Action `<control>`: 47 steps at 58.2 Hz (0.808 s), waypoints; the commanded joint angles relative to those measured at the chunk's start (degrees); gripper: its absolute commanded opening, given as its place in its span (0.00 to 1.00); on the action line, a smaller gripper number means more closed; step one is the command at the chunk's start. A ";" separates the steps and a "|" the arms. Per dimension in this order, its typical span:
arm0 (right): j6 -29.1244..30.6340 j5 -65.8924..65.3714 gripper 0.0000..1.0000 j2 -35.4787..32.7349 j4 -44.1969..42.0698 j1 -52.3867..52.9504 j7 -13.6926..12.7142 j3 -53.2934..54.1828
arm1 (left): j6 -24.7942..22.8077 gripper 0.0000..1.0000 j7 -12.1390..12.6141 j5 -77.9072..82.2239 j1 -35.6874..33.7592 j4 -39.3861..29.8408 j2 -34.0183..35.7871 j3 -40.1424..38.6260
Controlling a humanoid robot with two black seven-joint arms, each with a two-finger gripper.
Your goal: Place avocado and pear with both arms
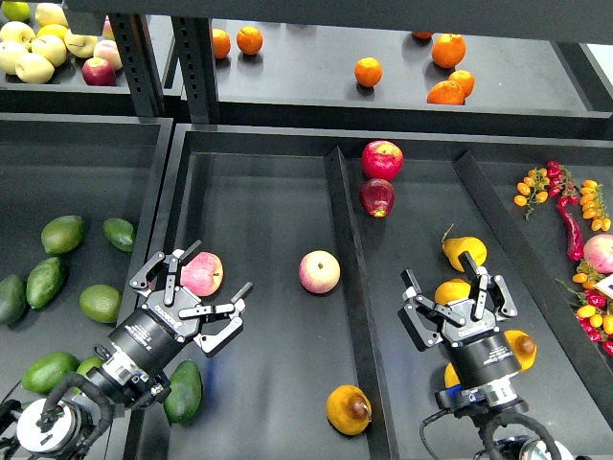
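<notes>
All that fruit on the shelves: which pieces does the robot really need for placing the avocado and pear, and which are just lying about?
Belongs to the job:
- the dark green avocado, beside the left end effector
- the orange-yellow pear with the brown blotch
- the right end effector

Just lying about:
- the paler green avocados
- the pink apples
- the dark red apples
- the oranges on the back shelf
- the yellow pear with a stem

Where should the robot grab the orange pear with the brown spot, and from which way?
The pear lies on its side in the middle tray, nothing touching it. Probably best to come straight down from above and pinch its fat belly, not the narrow brown stem end, which would likely slip. The left claw and the right claw are both open and holding nothing.
</notes>
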 commanded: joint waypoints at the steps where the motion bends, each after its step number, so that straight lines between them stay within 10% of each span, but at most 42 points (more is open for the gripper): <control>1: 0.06 0.00 0.99 0.00 0.17 0.00 -0.01 -0.07 | 0.00 0.99 0.27 0.00 0.00 -0.05 0.00 0.02; 47: 0.32 0.00 0.99 0.00 0.78 0.18 -0.01 -0.07 | 0.00 0.99 0.53 0.00 0.88 -0.14 0.00 0.02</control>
